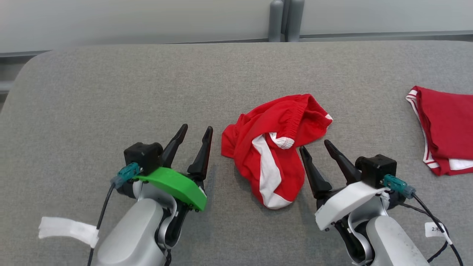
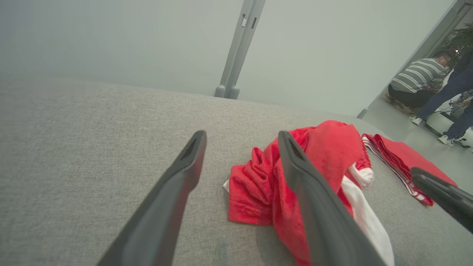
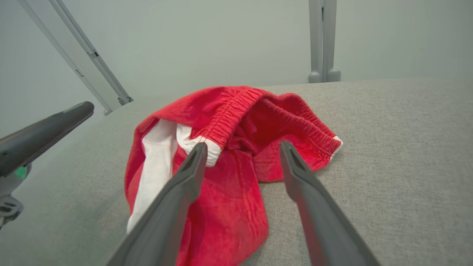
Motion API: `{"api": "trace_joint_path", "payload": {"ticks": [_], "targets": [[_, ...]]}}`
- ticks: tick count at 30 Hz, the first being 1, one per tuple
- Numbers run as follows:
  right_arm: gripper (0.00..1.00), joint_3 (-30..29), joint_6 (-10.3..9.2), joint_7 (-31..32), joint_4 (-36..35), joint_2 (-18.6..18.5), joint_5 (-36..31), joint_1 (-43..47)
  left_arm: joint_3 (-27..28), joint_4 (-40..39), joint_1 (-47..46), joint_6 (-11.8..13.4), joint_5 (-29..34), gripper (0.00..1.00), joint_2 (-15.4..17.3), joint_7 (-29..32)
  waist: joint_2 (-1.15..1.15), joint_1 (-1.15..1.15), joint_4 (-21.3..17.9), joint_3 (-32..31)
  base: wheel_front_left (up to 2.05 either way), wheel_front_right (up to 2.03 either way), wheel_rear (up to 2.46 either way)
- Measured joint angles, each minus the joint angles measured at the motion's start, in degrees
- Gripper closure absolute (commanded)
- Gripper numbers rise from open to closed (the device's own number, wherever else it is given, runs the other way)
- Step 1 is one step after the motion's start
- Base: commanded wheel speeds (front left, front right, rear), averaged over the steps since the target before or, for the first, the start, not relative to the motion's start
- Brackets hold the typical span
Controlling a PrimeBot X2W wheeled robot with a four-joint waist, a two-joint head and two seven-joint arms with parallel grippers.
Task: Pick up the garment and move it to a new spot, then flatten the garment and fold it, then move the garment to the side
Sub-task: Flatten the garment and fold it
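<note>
Both arms are low over the grey upholstered surface (image 1: 111,81), one on each side of the garment. My left gripper (image 1: 196,128) is spread wide with nothing between the fingers. My right gripper (image 1: 314,145) is the same, fully apart and empty.

The red shorts (image 1: 273,147) (white side stripes, elastic waist) lie crumpled in a heap between the two grippers, mid-surface. My right fingertips are just beside the heap's right edge and my left ones are near its left edge. I see no contact on either side.

My read is that the jaws are open on both sides so I can take two edges and spread the cloth. Flattening and folding are not yet done, and I cannot tell whether this is already the new spot. A second red garment (image 1: 447,133) lies flat at the far right, well apart. That is possibly where finished pieces go, but that's a guess.

**Head view:** gives the whole layout, with both arms and the gaps either side of the heap.

**Left wrist view:** shows how high the heap bunches, and people (image 2: 425,77) through a doorway beyond.

**Right wrist view:** shows the waistband (image 3: 229,114) gathered on top with its opening towards me, right ahead of my fingers. This is the best view for picking a grasp point.
</note>
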Motion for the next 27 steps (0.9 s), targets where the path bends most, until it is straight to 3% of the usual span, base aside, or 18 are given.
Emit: {"api": "trace_joint_path", "payload": {"ticks": [9,16,17,18,19,23,27], "targets": [[0.00,2.7,0.00,-1.7,8.1,0.0,3.3,-4.2,6.5,-8.2,8.8,2.0,4.5,0.00,-0.3,0.0,0.00,0.00,3.6,0.9,0.00,0.00,0.00],[0.00,4.0,0.00,-3.0,12.9,0.0,5.6,-7.2,9.4,-11.2,12.2,2.1,6.0,0.00,-0.8,0.0,0.00,0.00,5.4,1.3,0.00,0.00,0.00],[0.16,4.0,0.00,-3.4,13.4,0.0,5.6,-7.9,9.7,-11.5,12.7,2.1,6.3,0.00,-0.9,0.0,0.00,0.00,5.7,1.3,0.00,0.00,0.00],[0.44,4.1,0.00,-3.8,13.8,0.0,5.6,-8.5,9.9,-11.7,13.0,2.1,6.5,0.00,-0.9,0.0,0.00,0.00,5.9,1.3,0.00,0.00,0.00],[0.59,4.3,0.00,-4.3,13.9,0.0,5.7,-9.0,10.1,-11.9,13.3,2.1,6.8,0.00,-1.0,0.0,0.00,0.00,6.1,1.3,0.00,0.00,0.00],[1.00,4.4,0.00,-5.6,13.6,0.0,6.0,-10.1,10.9,-12.7,14.4,2.0,7.3,0.00,-1.4,0.0,0.00,0.00,6.5,1.2,0.00,0.00,0.00],[1.00,3.6,0.00,-6.0,10.6,0.0,5.2,-10.7,11.7,-12.9,15.3,2.0,7.6,0.00,-1.7,0.0,0.00,0.00,6.5,1.0,0.00,0.00,0.00]]}}
